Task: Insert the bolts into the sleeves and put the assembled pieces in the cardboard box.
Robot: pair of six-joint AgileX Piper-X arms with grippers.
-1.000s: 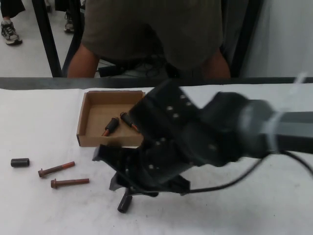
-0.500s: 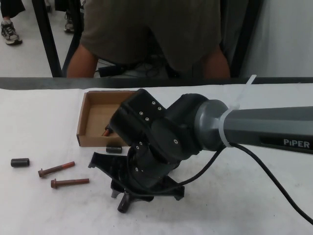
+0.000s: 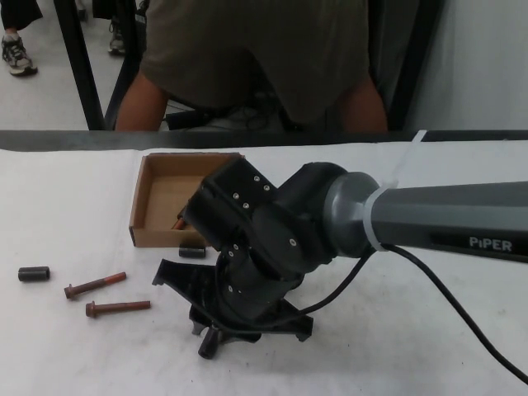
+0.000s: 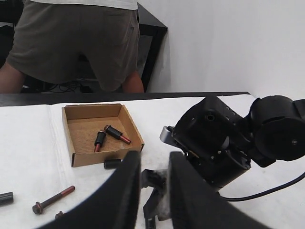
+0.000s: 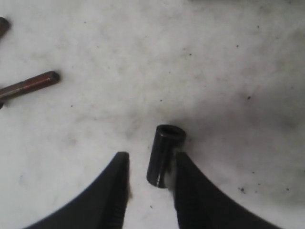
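A black sleeve (image 5: 164,155) lies on the white bench between the fingers of my right gripper (image 5: 152,198), which is open; the sleeve is close to one finger (image 5: 190,195) with a gap to the other. From above, the right gripper (image 3: 213,328) points down over this sleeve (image 3: 207,343) at the bench's front. Two rusty bolts (image 3: 95,285) (image 3: 118,308) lie to the left, with another sleeve (image 3: 34,273) beyond them. The cardboard box (image 4: 76,157) holds two assembled pieces (image 4: 116,133) (image 4: 99,140). My left gripper (image 4: 152,191) hangs above the bench, open and holding nothing.
A third loose sleeve (image 4: 112,163) lies just in front of the box's near wall. A person stands behind the bench's far edge (image 3: 82,139). The right arm's body (image 3: 280,239) covers part of the box. White bench surface (image 3: 429,330) stretches to the right.
The right arm swung left and settled lower over the front sleeve, then barely moved in the last half second. The sleeve in front of the box came into sight.
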